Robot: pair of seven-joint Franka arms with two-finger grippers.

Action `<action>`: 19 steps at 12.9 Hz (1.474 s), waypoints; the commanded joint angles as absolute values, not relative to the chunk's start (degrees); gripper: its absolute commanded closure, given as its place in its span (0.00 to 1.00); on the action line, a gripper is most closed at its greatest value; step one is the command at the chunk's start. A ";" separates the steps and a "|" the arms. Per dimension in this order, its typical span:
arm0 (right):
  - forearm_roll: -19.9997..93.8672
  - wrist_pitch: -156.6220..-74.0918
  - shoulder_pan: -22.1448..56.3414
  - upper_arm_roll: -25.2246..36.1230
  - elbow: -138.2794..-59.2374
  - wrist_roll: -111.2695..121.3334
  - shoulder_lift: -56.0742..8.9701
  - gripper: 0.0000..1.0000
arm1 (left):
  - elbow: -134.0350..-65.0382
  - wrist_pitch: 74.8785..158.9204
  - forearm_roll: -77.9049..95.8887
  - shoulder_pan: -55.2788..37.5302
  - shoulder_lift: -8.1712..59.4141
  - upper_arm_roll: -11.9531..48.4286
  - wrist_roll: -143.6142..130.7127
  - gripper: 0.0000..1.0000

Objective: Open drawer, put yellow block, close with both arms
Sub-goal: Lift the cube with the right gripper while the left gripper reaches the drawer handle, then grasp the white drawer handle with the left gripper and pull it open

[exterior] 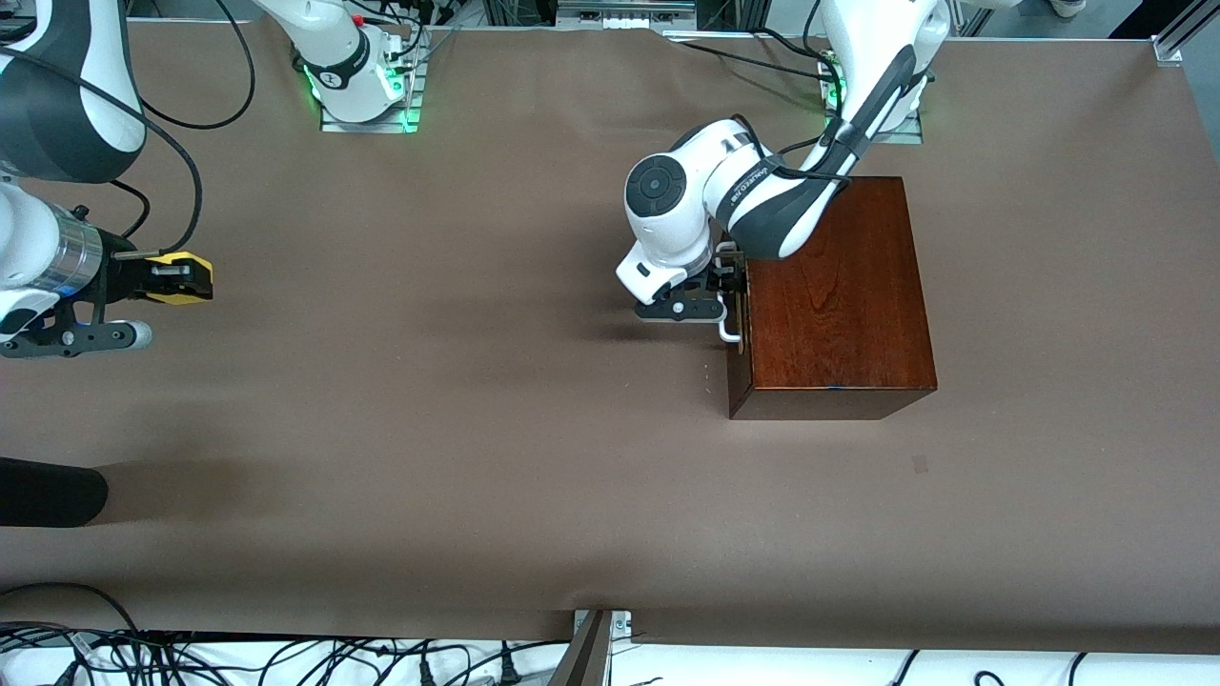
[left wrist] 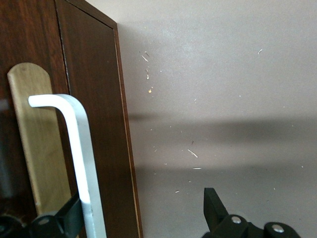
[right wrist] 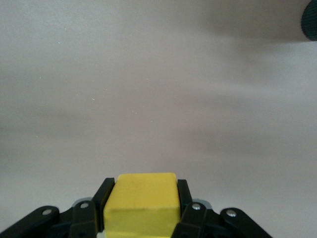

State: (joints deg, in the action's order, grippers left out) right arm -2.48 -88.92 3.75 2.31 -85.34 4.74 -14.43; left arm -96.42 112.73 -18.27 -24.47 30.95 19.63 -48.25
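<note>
The dark wooden box (exterior: pixel 834 295) stands toward the left arm's end of the table. Its drawer (left wrist: pixel 91 89) is shut, its front facing the right arm's end. My left gripper (exterior: pixel 726 278) is open at the drawer front, its jaws on either side of the white bar handle (left wrist: pixel 77 148). One finger (left wrist: pixel 69 218) is beside the bar and the other (left wrist: pixel 214 208) stands well clear over the table. My right gripper (exterior: pixel 195 278) is shut on the yellow block (right wrist: pixel 142 203), holding it above the table at the right arm's end.
A brown cover (exterior: pixel 477 429) spans the table. A black rounded object (exterior: pixel 48 491) lies at the right arm's end, nearer the front camera. Cables (exterior: pixel 286 657) run along the near edge.
</note>
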 commanded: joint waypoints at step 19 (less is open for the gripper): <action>-2.99 -88.24 3.52 2.20 -83.85 3.96 -14.41 0.97 | -85.44 120.15 -18.72 -36.11 39.54 16.00 -60.73 0.00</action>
State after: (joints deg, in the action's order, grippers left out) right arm -2.50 -88.88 3.74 2.37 -84.73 4.50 -14.39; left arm -91.16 118.81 -18.34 -32.58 35.32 16.04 -57.18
